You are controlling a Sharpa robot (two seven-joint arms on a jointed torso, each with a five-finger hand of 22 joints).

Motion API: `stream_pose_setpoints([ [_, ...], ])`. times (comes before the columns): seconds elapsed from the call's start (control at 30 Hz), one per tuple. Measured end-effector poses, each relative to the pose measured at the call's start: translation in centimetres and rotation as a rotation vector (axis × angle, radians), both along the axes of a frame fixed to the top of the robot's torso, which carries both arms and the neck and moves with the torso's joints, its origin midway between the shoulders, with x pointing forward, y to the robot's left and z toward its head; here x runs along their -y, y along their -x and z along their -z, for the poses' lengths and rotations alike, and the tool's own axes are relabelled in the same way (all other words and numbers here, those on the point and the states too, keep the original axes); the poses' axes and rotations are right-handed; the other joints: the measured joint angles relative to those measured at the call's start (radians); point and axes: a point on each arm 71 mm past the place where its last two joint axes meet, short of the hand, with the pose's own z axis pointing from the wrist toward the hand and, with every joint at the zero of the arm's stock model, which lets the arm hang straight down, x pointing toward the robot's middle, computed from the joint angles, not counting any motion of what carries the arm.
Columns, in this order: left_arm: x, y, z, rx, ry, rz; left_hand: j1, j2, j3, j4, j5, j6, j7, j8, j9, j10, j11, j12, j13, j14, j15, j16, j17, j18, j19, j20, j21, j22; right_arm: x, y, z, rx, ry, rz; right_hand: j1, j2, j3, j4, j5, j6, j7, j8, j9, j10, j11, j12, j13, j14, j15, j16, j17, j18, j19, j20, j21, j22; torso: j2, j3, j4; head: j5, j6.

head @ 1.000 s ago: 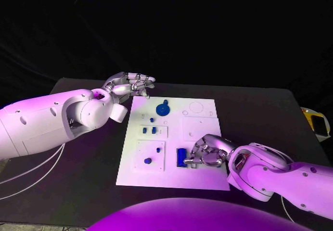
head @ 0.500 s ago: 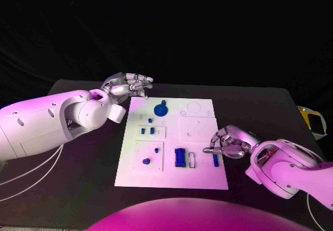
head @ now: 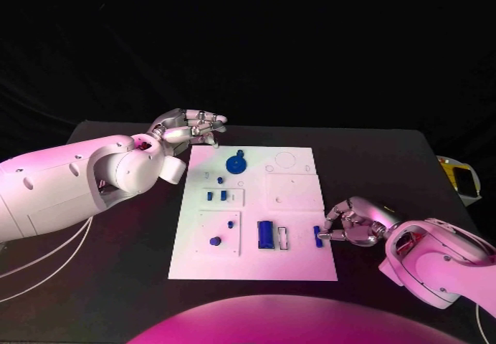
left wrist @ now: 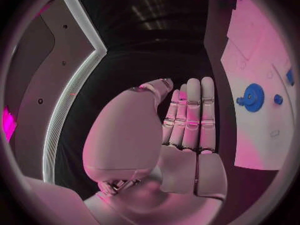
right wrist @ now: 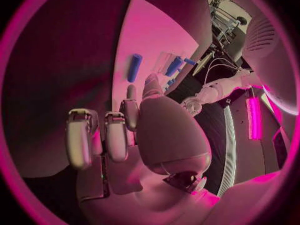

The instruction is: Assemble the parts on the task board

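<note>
My right silver hand (head: 353,223) sits at the right edge of the white rectangular task board (head: 294,193), fingers curled in, holding nothing I can see, just beside a small blue peg (head: 317,236). My left hand (head: 189,127) hovers off the far-left corner, fingers curled, empty. A blue gear (head: 239,163) lies far on the board, over the black counter (head: 383,165).

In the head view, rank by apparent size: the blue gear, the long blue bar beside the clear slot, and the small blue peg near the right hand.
1. blue gear
2. long blue bar
3. small blue peg, clearly slimmer than the bar
</note>
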Motion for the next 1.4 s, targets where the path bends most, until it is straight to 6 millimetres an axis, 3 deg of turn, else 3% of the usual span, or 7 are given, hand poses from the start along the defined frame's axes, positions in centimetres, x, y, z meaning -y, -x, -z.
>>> stream_pose_setpoints([
  [0.77,-0.2,0.1,0.0,-0.001,-0.001,-0.003,0.000,0.000,0.000,0.000,0.000,0.000,0.000,0.004,0.001,0.000,0.000,0.003,0.000,0.000,0.000,0.000,-0.001,0.000,0.004,0.004,0.000,-0.001,-1.5,-0.1,1.6,-0.010,0.058,-0.012,-0.005,0.005,-0.006,0.006,0.000,0.002,0.002,0.000,-0.002,-0.003,0.003,-0.003,-0.002,0.000,0.000,0.000,0.000,0.000,0.000,0.000,0.000,0.000,0.002,-0.0019,0.0021,0.004,0.000],
  [0.87,-0.2,0.1,0.0,-0.001,-0.001,-0.002,0.000,0.000,0.000,0.000,0.000,0.000,0.000,0.004,0.001,0.000,0.000,0.003,0.000,0.000,0.000,0.000,-0.001,0.000,0.004,0.004,0.000,-0.001,-1.7,-0.3,1.7,-0.001,0.071,-0.019,-0.004,0.004,-0.004,0.004,-0.009,0.012,-0.004,-0.003,-0.001,-0.003,0.003,-0.003,-0.002,0.000,0.000,0.000,0.000,0.000,0.000,0.000,0.000,0.000,0.002,-0.0020,0.0017,0.004,0.000],
  [0.93,-0.2,0.1,0.0,-0.001,-0.001,-0.003,0.000,0.000,0.000,0.000,0.000,0.000,0.000,0.004,0.001,0.000,0.000,0.003,0.000,0.000,0.000,0.000,-0.001,0.000,0.004,0.004,0.000,-0.001,-1.9,-0.5,1.8,0.008,0.082,-0.026,0.005,-0.005,0.007,-0.007,-0.059,0.021,-0.006,-0.004,0.001,-0.003,0.003,-0.003,-0.002,0.000,0.000,0.000,0.000,0.000,0.000,0.000,0.000,0.000,0.001,-0.0020,0.0017,0.005,0.000],
  [1.0,-0.2,0.1,0.0,-0.001,-0.001,-0.003,0.000,0.000,0.000,0.000,0.000,0.000,0.000,0.004,0.001,0.000,0.000,0.003,0.000,0.000,0.000,0.000,-0.001,0.000,0.004,0.004,0.000,-0.001,-2.2,-0.5,1.9,0.019,0.092,-0.039,0.016,-0.016,0.015,-0.015,-0.069,0.024,-0.009,-0.008,0.003,-0.003,0.003,-0.003,-0.002,0.000,0.000,0.000,0.000,0.000,0.000,0.000,0.004,0.000,0.001,-0.0014,0.0017,0.005,0.000],
  [1.07,-0.3,0.1,0.0,-0.001,-0.002,-0.003,0.000,0.000,0.000,0.000,0.000,0.000,0.000,0.004,0.001,0.000,0.000,0.003,0.000,0.000,0.000,0.000,-0.001,0.000,0.004,0.004,0.000,-0.001,-2.5,-0.5,1.9,0.029,0.099,-0.052,0.022,-0.022,0.024,-0.019,-0.069,0.026,-0.011,-0.008,0.004,-0.003,0.003,-0.003,-0.002,0.000,0.000,0.000,0.000,0.000,0.000,0.000,0.004,0.000,0.000,-0.0013,0.0017,0.006,0.000],
  [1.17,-0.3,0.1,0.0,-0.001,-0.002,-0.003,0.000,0.000,0.000,0.000,0.000,0.000,0.000,0.004,0.001,0.000,0.000,0.003,0.000,0.000,0.000,0.000,-0.001,0.000,0.004,0.004,0.000,-0.001,-2.9,-0.5,1.9,0.044,0.111,-0.069,0.034,-0.034,0.045,-0.029,-0.070,0.030,-0.015,-0.010,0.054,-0.002,0.003,-0.003,-0.009,0.000,0.001,0.000,0.000,0.000,0.000,0.000,0.005,0.000,0.000,-0.0007,0.0015,0.006,0.000],
  [1.4,-0.4,0.2,0.0,-0.002,-0.003,-0.005,-0.004,0.004,0.003,0.003,0.000,0.000,0.000,0.004,0.001,0.000,0.000,0.003,0.000,0.000,0.000,0.000,-0.001,0.000,0.004,0.004,0.000,-0.001,-3.3,-0.3,1.8,0.066,0.127,-0.089,0.058,-0.058,0.102,-0.032,-0.037,0.035,-0.020,-0.039,0.056,-0.002,0.003,-0.004,-0.024,0.003,-0.002,0.000,0.000,0.000,0.000,-0.007,0.010,0.000,0.000,-0.0008,0.0011,0.005,0.000],
])
